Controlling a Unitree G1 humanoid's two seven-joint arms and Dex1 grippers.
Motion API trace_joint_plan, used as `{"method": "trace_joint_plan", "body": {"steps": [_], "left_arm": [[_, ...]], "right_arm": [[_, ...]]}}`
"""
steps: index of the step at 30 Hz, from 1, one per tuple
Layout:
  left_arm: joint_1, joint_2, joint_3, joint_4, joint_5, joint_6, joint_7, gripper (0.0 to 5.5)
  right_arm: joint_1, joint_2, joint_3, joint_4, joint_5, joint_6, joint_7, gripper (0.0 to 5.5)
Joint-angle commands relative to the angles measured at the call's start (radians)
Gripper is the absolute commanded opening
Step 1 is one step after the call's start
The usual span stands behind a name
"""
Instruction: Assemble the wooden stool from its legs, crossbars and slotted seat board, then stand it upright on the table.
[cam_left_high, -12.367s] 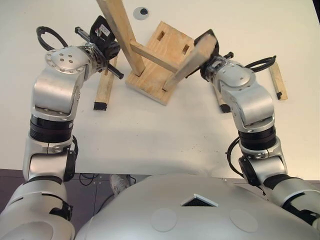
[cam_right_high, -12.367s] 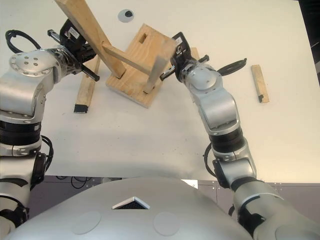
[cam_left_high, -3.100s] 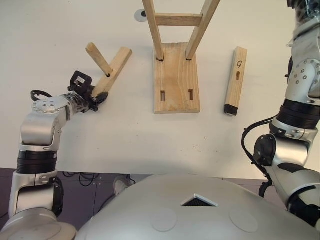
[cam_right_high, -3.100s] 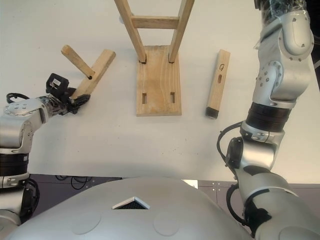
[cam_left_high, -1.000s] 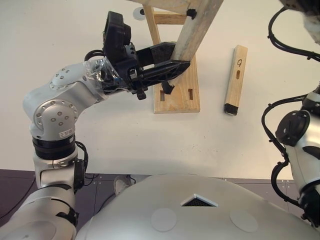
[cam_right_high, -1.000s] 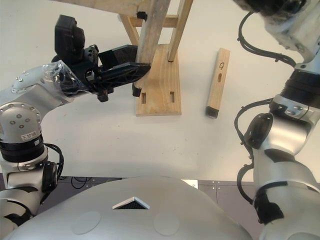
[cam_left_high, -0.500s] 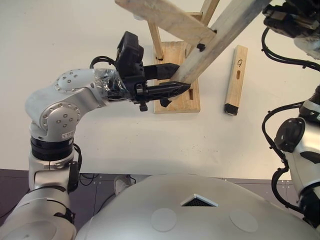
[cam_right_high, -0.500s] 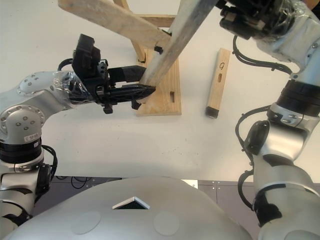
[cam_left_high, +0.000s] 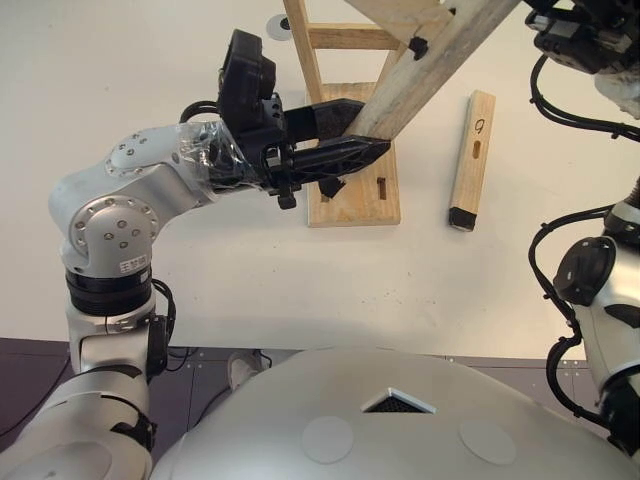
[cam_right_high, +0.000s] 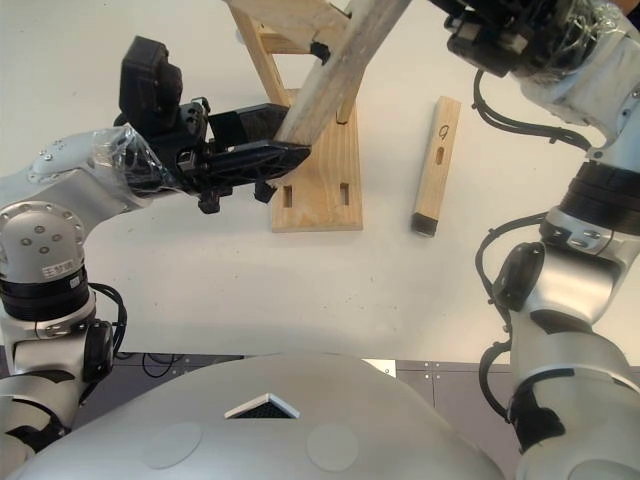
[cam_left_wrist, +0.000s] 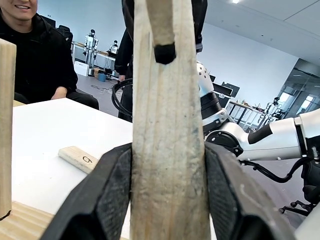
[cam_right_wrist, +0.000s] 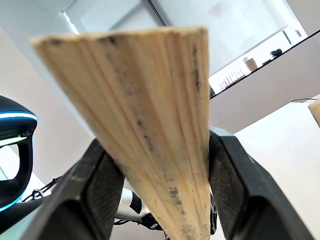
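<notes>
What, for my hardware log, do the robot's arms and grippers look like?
The left arm and right arm are rounded silver shells with black joint bands and looping black cables; clear film wraps the left wrist. The left gripper and right gripper are black, two-fingered.

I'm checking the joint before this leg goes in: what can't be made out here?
Held leg just above its lower tip: hidden by the left gripper's fingers, both eye views.
Far end of its crossbar: cut off by the top edge, eye views.
Tops of the standing legs: cut off by the same edge.
</notes>
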Motion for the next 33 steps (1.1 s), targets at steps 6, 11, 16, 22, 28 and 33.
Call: {"method": "trace_joint_plan", "body": {"steps": [6, 11, 16, 22, 28, 33], "left_arm": [[0.020, 0.007, 0.061, 0.041, 0.011, -0.012, 0.009, 3.41], [0.027, 0.011, 0.160, 0.104, -0.008, -0.019, 0.048, 4.07], [0.070, 0.033, 0.153, 0.136, 0.066, -0.027, 0.050, 4.07], [0.085, 0.026, 0.138, 0.163, 0.119, -0.034, 0.037, 4.07], [0.084, 0.019, 0.127, 0.188, 0.145, -0.036, 0.025, 4.07], [0.083, 0.007, 0.126, 0.201, 0.163, -0.042, 0.021, 4.07]], "right_arm": [[-0.010, 0.000, 0.002, 0.009, -0.169, -0.202, -0.011, 2.12], [0.050, -0.031, 0.026, -0.017, -0.316, -0.367, 0.074, 2.11], [0.180, -0.068, 0.110, -0.064, -0.491, -0.529, 0.206, 2.10], [0.258, -0.063, 0.147, -0.053, -0.561, -0.593, 0.263, 2.10], [0.289, -0.065, 0.164, -0.057, -0.569, -0.572, 0.297, 2.10], [0.312, -0.065, 0.214, -0.023, -0.645, -0.624, 0.306, 2.10]]}}
